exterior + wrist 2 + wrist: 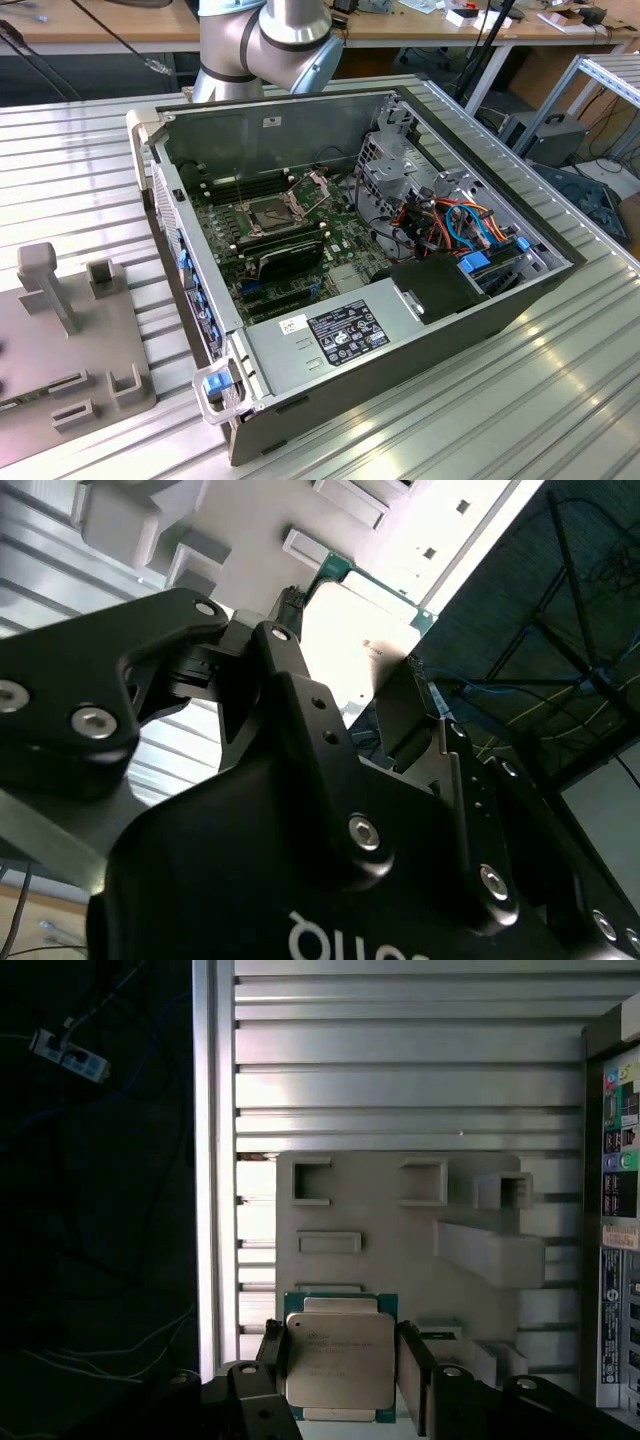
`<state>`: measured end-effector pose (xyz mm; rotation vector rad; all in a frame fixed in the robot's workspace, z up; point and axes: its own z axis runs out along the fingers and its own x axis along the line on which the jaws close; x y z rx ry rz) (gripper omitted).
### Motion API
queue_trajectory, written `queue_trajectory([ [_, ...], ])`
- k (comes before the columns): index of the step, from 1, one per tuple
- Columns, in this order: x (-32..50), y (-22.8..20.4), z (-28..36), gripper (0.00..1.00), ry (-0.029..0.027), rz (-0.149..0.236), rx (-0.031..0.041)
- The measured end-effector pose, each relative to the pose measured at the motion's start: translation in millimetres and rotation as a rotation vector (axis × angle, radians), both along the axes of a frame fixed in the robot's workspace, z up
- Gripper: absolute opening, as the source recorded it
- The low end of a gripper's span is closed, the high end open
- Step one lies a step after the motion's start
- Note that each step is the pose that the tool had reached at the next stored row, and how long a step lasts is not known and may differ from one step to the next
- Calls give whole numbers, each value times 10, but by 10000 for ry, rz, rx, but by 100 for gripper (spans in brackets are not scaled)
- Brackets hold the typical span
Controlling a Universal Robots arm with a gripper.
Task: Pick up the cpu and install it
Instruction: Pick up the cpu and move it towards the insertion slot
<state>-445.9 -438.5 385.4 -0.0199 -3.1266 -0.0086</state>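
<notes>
Ribbed aluminium table (520, 400) across a workshop, wooden tables (100, 25) at the back. Near the middle of the exterior view, an open computer case (270, 140) lying on its side: green board (345, 228), dark square socket (272, 212) with its metal frame, grey power supply (300, 365) at the near end, orange and blue wires (455, 225) toward the exterior view's right. At the exterior view's left, flat on the same table, a grey fixture plate (100, 345) with raised blocks and small pockets. Behind the case, a silver-and-grey arm (270, 40).

Clamped in the hand (341, 1348) — the cpu (340, 1365), with one black finger (272, 1352) against each of its longer edges, held in the air over the fixture plate. Silvery face turned to the first wrist view, green rim around it, lying flat and about parallel to the plate below. Slightly longer than wide, long axis running along the fingers, outward from the hand's body. Bright and at a slant in the second wrist view, between the same two fingers.

Faint print (322, 1343) on the cpu's metal face, too small to make out. White-and-black label (348, 330) on the power supply, coloured stickers (622, 1120) on the case side, white lettering (340, 942) on the hand's black body — none clear enough to tell.
</notes>
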Motion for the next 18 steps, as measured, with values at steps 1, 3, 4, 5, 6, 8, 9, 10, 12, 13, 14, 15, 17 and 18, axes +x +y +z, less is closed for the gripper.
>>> queue_trajectory([
  [1,0,1,29,54,-4,0,0],
  [3,0,5,153,54,-26,1,-1],
  [4,0,5,170,54,-30,1,0],
  [5,0,5,170,54,-31,1,1],
  [6,0,5,170,54,-33,1,1],
  [8,0,5,171,54,-32,1,0],
  [9,0,5,171,54,-32,1,-1],
  [10,1,6,172,54,-31,1,-1],
  [12,48,5,171,54,-33,1,0],
  [13,86,6,171,54,-32,0,-1],
  [14,116,5,171,54,-33,0,0],
  [15,137,5,171,54,-32,1,-1],
  [17,182,5,172,54,-31,1,-1],
  [18,211,5,171,54,-32,1,0],
])
